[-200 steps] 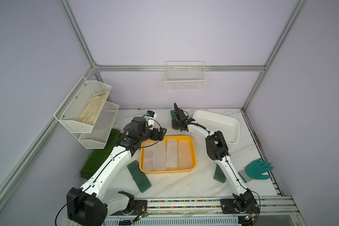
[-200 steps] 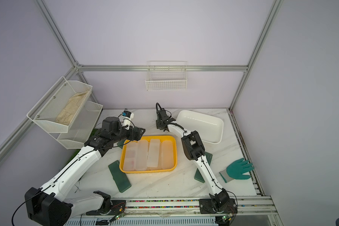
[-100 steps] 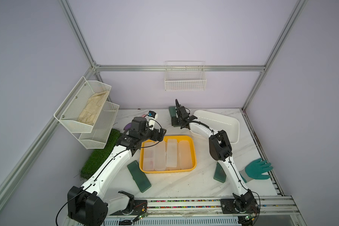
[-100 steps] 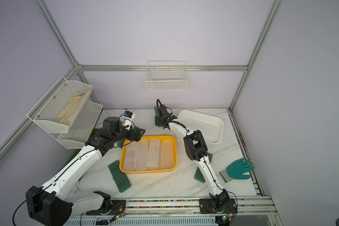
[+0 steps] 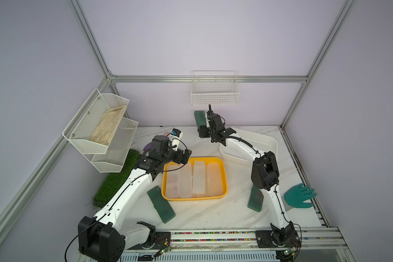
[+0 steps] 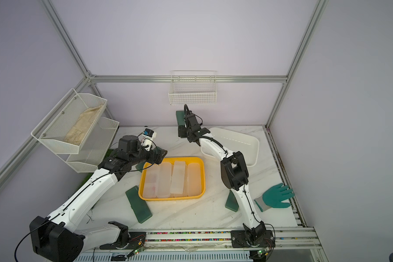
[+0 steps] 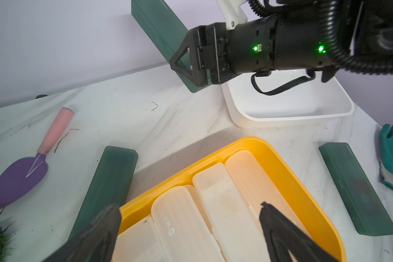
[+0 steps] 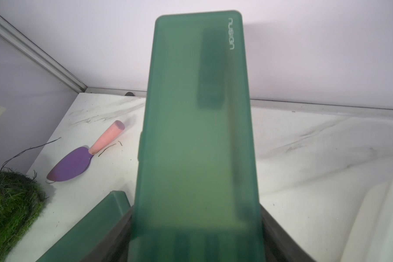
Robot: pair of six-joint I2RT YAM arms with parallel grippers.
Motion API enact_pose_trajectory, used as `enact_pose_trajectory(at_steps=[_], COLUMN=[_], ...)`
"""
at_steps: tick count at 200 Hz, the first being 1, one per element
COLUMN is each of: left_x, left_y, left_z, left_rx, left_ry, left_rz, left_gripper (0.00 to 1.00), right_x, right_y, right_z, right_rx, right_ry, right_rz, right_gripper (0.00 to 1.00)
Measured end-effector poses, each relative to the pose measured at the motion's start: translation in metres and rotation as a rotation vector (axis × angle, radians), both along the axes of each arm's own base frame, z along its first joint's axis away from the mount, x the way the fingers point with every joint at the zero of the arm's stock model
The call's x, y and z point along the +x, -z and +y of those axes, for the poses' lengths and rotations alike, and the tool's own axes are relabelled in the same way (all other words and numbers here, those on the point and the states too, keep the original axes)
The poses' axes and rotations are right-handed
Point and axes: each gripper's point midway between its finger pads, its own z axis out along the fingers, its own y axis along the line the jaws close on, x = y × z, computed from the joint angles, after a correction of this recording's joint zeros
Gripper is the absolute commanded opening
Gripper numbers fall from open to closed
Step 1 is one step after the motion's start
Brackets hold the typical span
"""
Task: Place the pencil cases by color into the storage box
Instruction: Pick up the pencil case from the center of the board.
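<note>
**Right gripper point(image 5: 202, 129) is holding a dark green pencil case point(image 8: 195, 136) aloft at the far side of the table.**

Its jaws are clamping the case's lower end, just left of the white tub point(image 5: 259, 140). The left gripper point(image 7: 187, 211) is hovering with its jaws spread wide over the far-left corner of the yellow tray point(image 5: 193, 199), where four frosted cases point(image 5: 199, 179) are lying side by side. Other green cases are lying near-left point(image 5: 161, 204), near-right point(image 5: 255, 199) and against the tray's left side point(image 7: 109, 181).

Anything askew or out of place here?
One frosted case appears to ride atop its neighbours in the yellow tray, not flat. Dark strands litter the table. Otherwise nothing stands out.
</note>
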Motion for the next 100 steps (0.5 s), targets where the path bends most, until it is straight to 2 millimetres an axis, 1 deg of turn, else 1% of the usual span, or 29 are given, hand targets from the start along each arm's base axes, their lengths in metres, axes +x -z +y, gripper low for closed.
enact_pose_trajectory(at_steps=[30, 56, 72, 100], left_x=[-0.001, -0.001, -0.002, -0.003], left_y=[0.000, 0.000, -0.001, -0.003], left_z=[-0.001, -0.002, -0.004, -0.009], left_rx=[-0.004, -0.009, -0.016, -0.030], left_ry=[0.007, 0.013, 0.020, 0.035], left_rz=[0.002, 0.003, 0.003, 0.001], left_gripper=[0.96, 0.96, 0.96, 0.96], right_x=[-0.026, -0.056, -0.075, -0.105], right_y=[-0.012, -0.026, -0.034, -0.038], right_z=[-0.019, -0.038, -0.056, -0.094], right_rx=[-0.019, -0.025, -0.024, -0.018], right_ry=[-0.002, -0.003, 0.006, 0.041], right_rz=[0.013, 0.020, 0.022, 0.041], right_gripper=[0.53, 0.53, 0.53, 0.53])
